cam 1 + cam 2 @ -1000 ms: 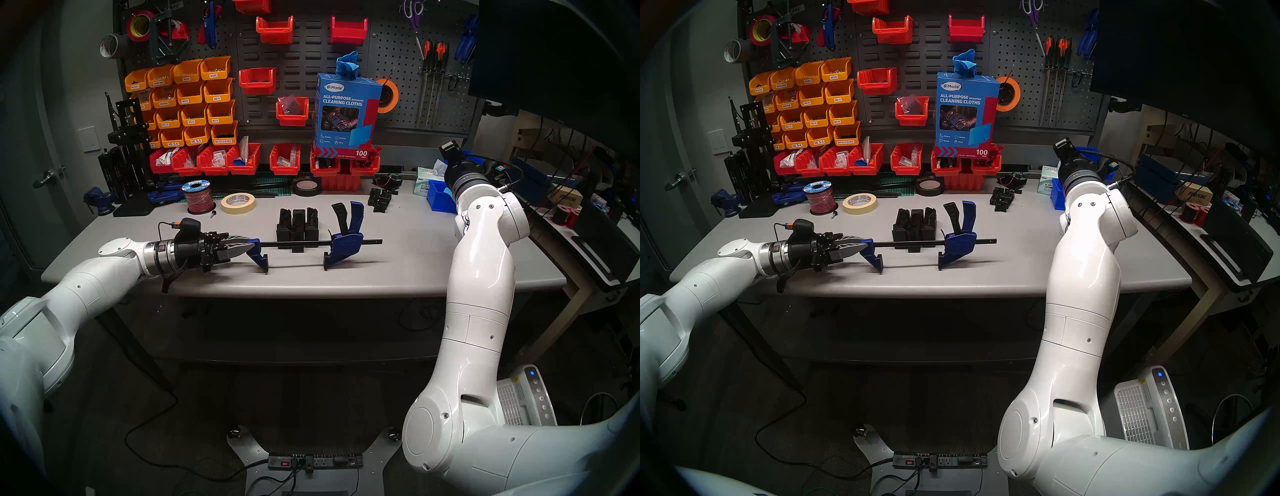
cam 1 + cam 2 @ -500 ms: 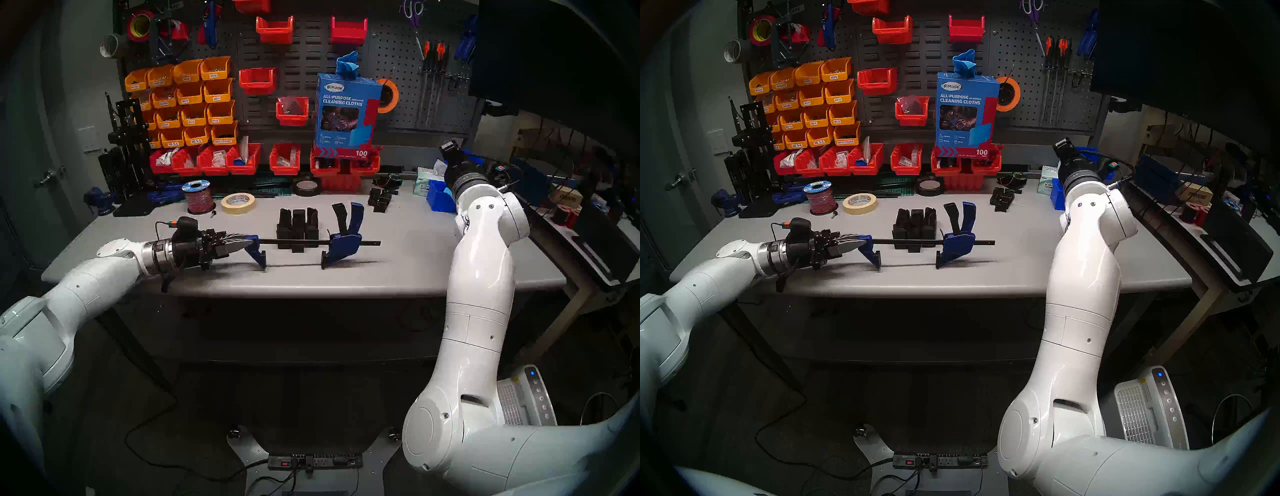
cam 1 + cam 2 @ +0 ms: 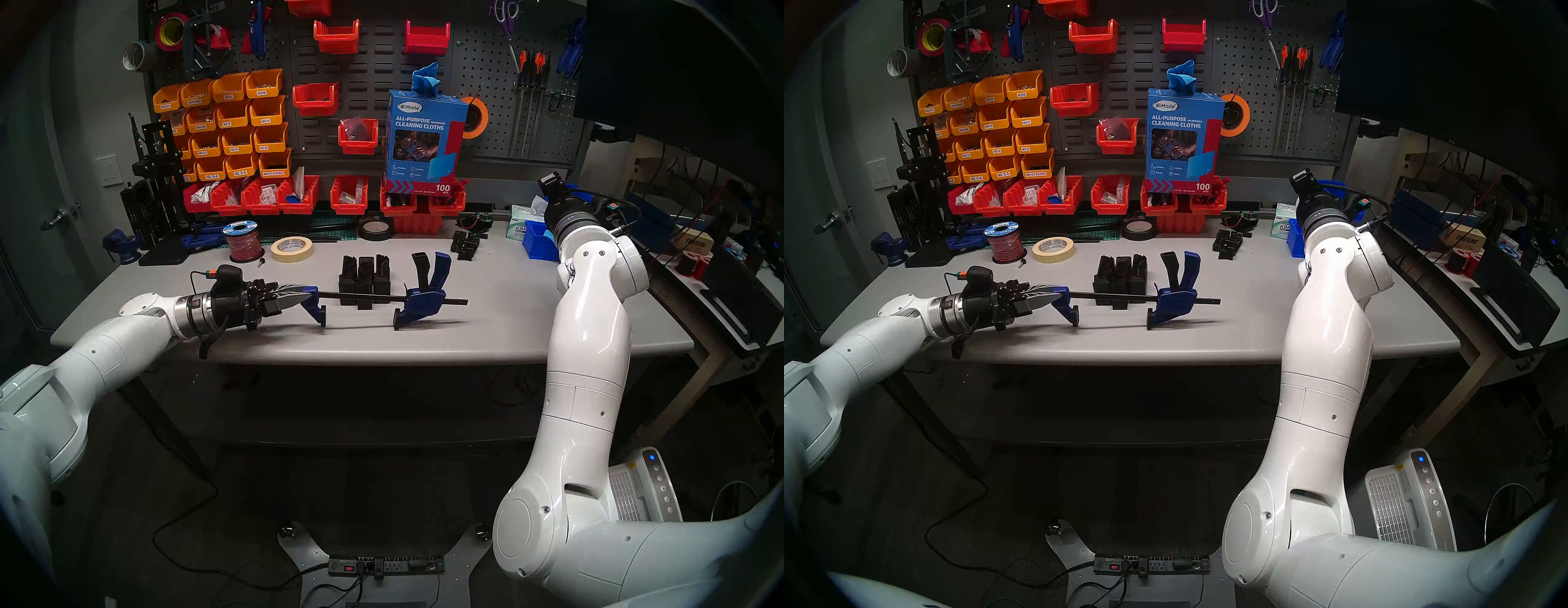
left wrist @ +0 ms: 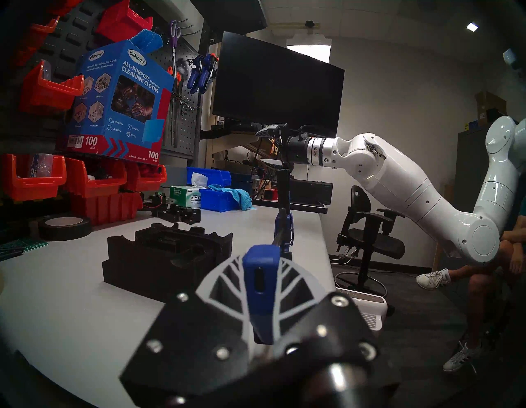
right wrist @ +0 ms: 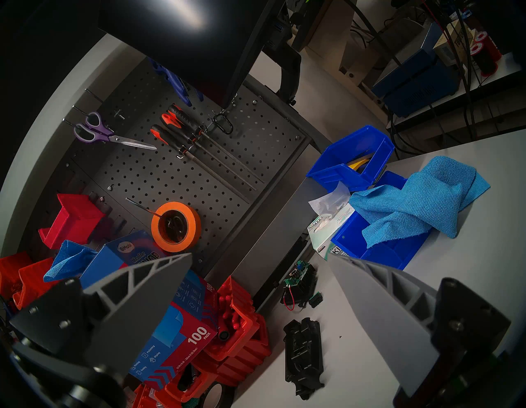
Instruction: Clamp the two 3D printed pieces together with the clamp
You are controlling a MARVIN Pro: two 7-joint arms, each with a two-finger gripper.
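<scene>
The blue clamp [image 3: 420,302] lies across the table's middle, its thin black bar [image 3: 360,298] running left to right. Both black-padded jaws point down at the tabletop and the trigger handle [image 3: 437,267] sticks up. My left gripper [image 3: 303,295] is shut on the clamp's blue left end [image 4: 260,282]. Just behind the bar, between the two jaws, stand the two black 3D printed pieces [image 3: 365,276], side by side, notched tops up. My right gripper [image 5: 260,256] is open and holds nothing. It hangs raised at the back right [image 3: 551,183], far from the clamp.
A heap of smaller black parts [image 3: 466,244] lies back right, near a blue bin [image 3: 538,242] with a cloth. A masking tape roll [image 3: 292,249], red wire spool [image 3: 242,242] and black tape [image 3: 375,229] sit along the back. Behind them stands a row of red bins [image 3: 297,195].
My left gripper's fingers have closed on the clamp's left end. That end has risen a little, so the bar now slopes slightly down to the right. The right arm has not moved.
</scene>
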